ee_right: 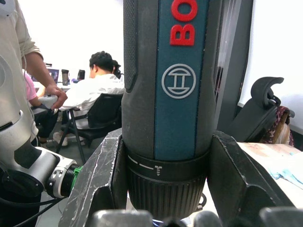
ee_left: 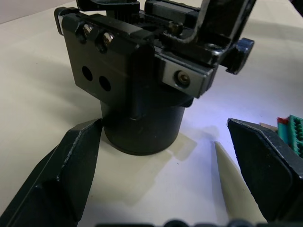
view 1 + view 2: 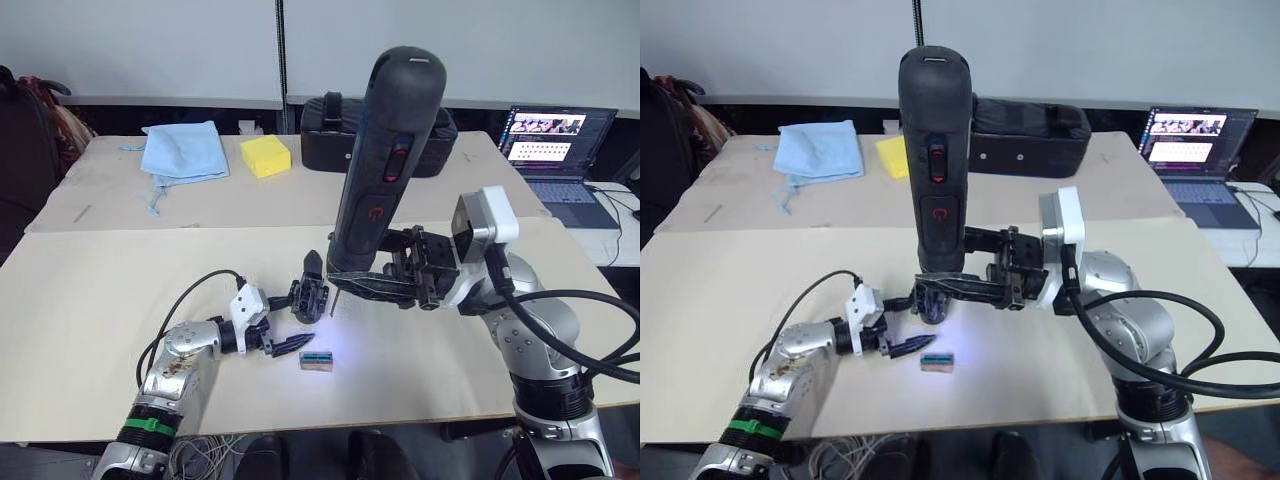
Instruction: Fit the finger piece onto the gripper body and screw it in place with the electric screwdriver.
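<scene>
Screwdriver clamped upright in right gripper, left gripper open around gripper body

Black electric screwdriver with red marks; yellow sponge.

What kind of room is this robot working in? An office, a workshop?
Probably a shared lab or office workspace. A laptop sits open on a side desk, people sit at desks behind, and the robot's right pincer holds an electric screwdriver upright over a plain table.
</scene>
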Robot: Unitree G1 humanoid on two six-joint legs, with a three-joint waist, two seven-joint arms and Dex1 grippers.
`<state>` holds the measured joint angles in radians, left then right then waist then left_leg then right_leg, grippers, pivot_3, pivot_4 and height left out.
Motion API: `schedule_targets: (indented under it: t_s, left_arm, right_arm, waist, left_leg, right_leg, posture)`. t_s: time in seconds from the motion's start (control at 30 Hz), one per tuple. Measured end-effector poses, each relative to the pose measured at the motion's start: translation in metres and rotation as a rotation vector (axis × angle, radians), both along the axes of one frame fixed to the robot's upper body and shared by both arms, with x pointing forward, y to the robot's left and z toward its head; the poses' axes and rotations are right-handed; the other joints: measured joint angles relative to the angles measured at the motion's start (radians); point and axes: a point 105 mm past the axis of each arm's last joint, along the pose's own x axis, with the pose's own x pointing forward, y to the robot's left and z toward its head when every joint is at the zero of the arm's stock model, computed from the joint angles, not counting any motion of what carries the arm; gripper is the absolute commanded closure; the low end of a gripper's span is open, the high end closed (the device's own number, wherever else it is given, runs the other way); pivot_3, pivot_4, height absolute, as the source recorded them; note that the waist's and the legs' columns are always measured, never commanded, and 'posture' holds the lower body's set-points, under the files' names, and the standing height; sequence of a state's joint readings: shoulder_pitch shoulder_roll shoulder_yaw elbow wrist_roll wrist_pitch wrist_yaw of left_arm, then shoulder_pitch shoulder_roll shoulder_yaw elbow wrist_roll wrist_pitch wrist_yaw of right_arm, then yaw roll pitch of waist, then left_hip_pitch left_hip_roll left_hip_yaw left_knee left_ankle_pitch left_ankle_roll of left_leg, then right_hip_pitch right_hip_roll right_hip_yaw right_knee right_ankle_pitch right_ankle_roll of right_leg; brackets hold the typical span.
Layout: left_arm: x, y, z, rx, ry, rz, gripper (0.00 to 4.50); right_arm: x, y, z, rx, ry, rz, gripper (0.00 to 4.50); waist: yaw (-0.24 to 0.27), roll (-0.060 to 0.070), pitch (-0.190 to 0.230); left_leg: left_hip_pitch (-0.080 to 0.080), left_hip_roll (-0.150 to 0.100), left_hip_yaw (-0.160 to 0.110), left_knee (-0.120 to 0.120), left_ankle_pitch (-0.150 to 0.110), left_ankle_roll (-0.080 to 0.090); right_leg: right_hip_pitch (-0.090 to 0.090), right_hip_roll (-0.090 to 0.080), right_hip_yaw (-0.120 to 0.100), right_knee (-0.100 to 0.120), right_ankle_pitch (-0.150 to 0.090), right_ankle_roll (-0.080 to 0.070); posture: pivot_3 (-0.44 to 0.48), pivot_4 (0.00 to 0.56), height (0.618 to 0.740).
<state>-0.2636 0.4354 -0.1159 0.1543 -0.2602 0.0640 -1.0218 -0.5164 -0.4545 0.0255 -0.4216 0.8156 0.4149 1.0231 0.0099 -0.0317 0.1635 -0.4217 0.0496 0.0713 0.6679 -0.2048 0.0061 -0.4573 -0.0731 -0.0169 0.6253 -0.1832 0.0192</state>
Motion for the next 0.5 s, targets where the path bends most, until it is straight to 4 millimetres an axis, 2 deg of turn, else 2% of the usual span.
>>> schedule_targets:
  t_s: [0.2,0.43,0.5]
  left_arm:
    - [0.008,-0.016,0.000,-0.001,-0.010,0.008,0.03]
    - [0.014,-0.019,0.000,0.014,-0.007,0.028,0.03]
    - [0.015,-0.020,0.000,0.016,-0.006,0.027,0.60]
  right_arm:
    - [0.000,0.001,-0.001,-0.007,-0.001,-0.002,2.59]
    - [0.001,0.001,-0.001,-0.008,-0.001,-0.007,2.59]
    - [0.001,0.001,-0.002,-0.009,0.001,-0.009,2.59]
  waist:
    - [0.002,0.000,0.000]
    - [0.002,0.000,0.000]
    - [0.002,0.000,0.000]
  left_leg:
    - [0.000,-0.001,0.000,0.000,0.000,0.000]
    - [0.000,-0.001,0.000,0.000,0.000,0.000]
    - [0.000,-0.001,0.000,0.000,0.000,0.000]
  right_leg:
    - [0.000,-0.001,0.001,-0.001,0.000,0.001]
    - [0.000,0.000,0.001,0.000,0.001,0.001]
    - [0.000,0.000,0.001,0.000,0.001,0.001]
  posture:
    - [0.000,0.150,0.740]
    - [0.000,0.150,0.740]
    - [0.000,0.150,0.740]
